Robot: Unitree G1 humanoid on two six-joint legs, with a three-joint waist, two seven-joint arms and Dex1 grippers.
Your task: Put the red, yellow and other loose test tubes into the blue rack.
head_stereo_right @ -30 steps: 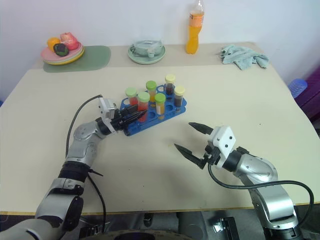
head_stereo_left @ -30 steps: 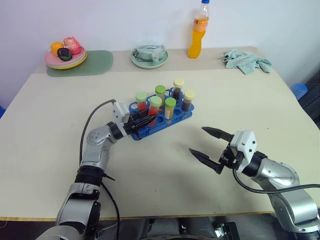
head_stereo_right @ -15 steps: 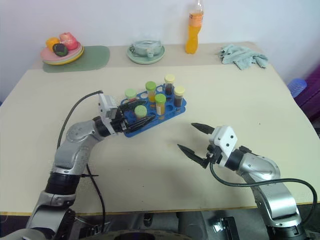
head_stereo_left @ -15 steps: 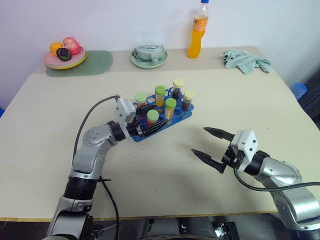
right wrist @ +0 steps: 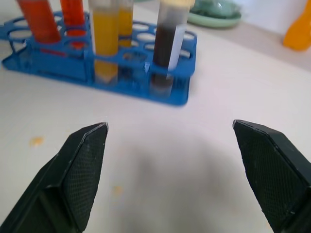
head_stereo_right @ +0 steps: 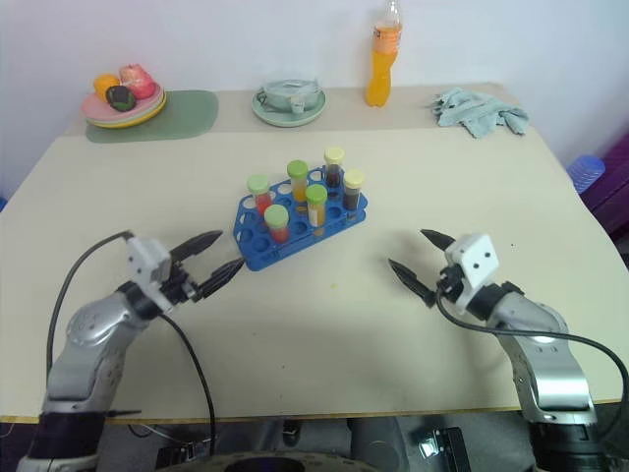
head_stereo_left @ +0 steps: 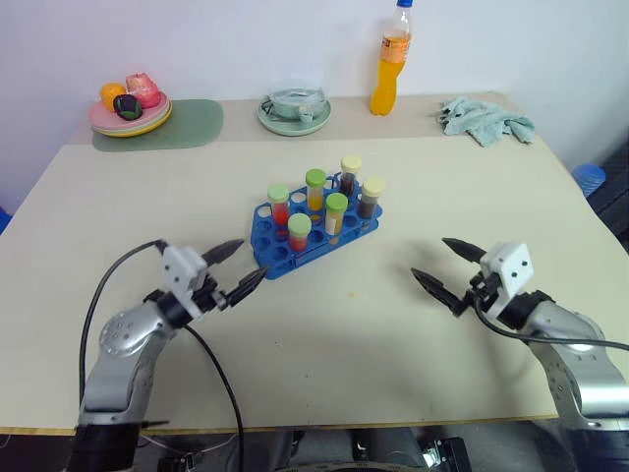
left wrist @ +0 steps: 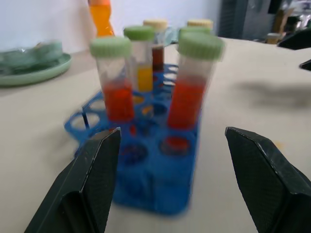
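Tubes [head_stereo_left: 325, 202] with green and yellow caps stand upright in blue rack [head_stereo_left: 271, 258].

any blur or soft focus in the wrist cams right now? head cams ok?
Left wrist view: soft throughout; the nearest red tube and the blue rack look smeared, the background vague. Right wrist view: the rack and tubes are fairly readable, the brown tube slightly soft, a diffuse shadow on the table. Left eye view: even lighting, rack and tubes legible, only soft shadows.

We count 6 test tubes [head_stereo_left: 316, 202] in 1 blue rack [head_stereo_left: 278, 258]: 2 red, 2 yellow-orange, 2 dark brown. Also 1 orange bottle [head_stereo_left: 390, 61], 1 cloth [head_stereo_left: 485, 120].
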